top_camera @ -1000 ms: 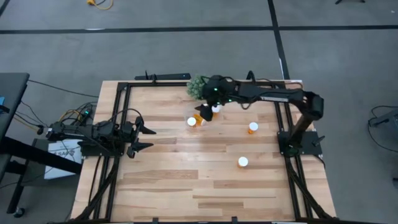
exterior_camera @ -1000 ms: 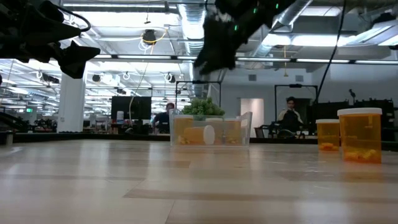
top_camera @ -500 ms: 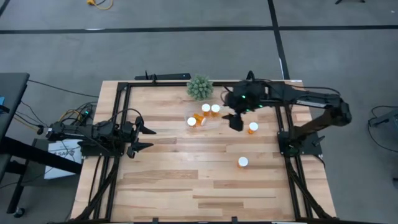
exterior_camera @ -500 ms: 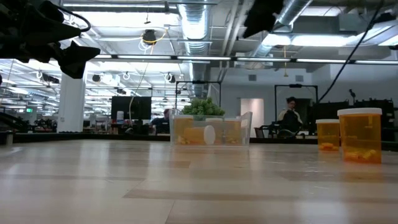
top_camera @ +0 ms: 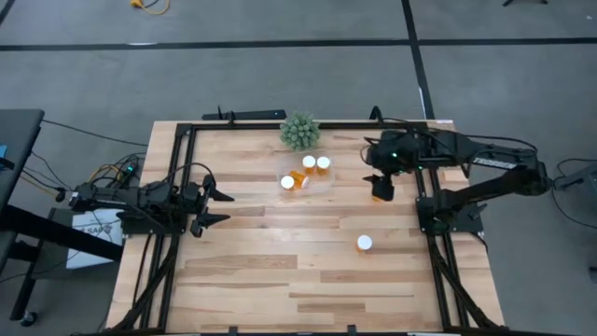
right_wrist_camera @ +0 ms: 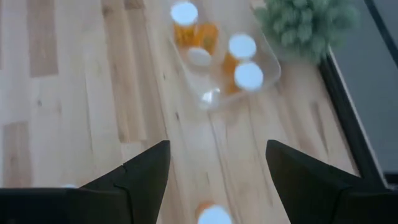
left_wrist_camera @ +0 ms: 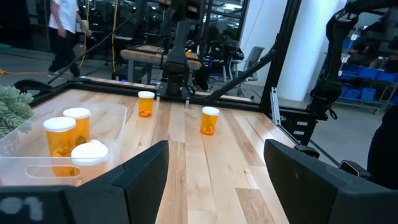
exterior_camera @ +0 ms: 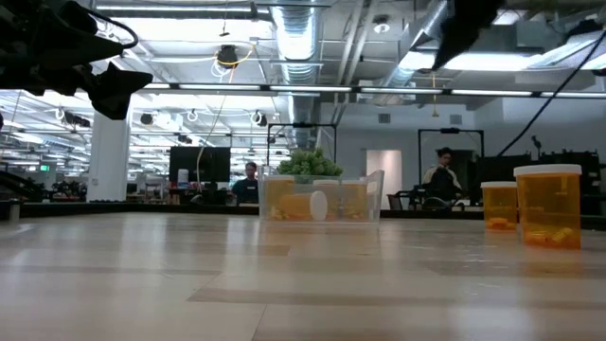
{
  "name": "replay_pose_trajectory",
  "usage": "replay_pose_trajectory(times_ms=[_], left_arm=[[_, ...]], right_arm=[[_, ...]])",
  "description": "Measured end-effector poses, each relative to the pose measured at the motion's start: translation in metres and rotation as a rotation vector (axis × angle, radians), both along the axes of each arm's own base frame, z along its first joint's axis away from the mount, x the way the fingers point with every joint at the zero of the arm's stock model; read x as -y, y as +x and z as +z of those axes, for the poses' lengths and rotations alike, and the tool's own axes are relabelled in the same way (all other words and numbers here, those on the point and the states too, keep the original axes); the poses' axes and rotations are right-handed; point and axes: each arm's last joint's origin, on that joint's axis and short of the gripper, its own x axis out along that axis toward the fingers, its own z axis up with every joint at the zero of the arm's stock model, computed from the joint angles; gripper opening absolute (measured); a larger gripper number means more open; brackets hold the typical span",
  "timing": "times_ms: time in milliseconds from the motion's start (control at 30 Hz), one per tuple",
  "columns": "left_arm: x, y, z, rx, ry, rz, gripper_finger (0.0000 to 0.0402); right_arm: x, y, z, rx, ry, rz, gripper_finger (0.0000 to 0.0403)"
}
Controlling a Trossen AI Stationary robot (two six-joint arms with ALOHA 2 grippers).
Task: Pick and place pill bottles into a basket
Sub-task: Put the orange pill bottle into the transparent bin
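**Right gripper over a loose pill bottle**

The right gripper (top_camera: 381, 189), fingers spread and empty, hung above an orange pill bottle (right_wrist_camera: 214, 214) on the table. Four bottles (top_camera: 309, 163) sat in the clear basket (top_camera: 325, 177) beside the green plant (top_camera: 299, 131). Another bottle (top_camera: 364, 243) stood apart. The left gripper (top_camera: 220, 206), released, waited at the table's left edge.

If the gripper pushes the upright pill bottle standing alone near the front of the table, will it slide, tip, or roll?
The pill bottle would probably slide if pushed low, since it stands on smooth wood. Pushed near its white cap, it may tip, as it looks taller than wide in the low view. Once on its side, its round body would likely roll. It seems light: only a few pills show inside.
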Motion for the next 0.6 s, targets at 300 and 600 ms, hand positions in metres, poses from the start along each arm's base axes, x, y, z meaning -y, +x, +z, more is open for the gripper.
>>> replay_pose_trajectory(times_ms=[300, 600], left_arm=[[0.000, 0.000, 0.000, 0.000, 0.000, 0.000, 0.0254], [0.000, 0.000, 0.000, 0.000, 0.000, 0.000, 0.0254]], right_arm=[[-0.006, -0.042, -0.049, -0.013, 0.055, -0.087, 0.0260], [-0.008, -0.059, -0.086, 0.002, 0.098, -0.192, 0.0260]])
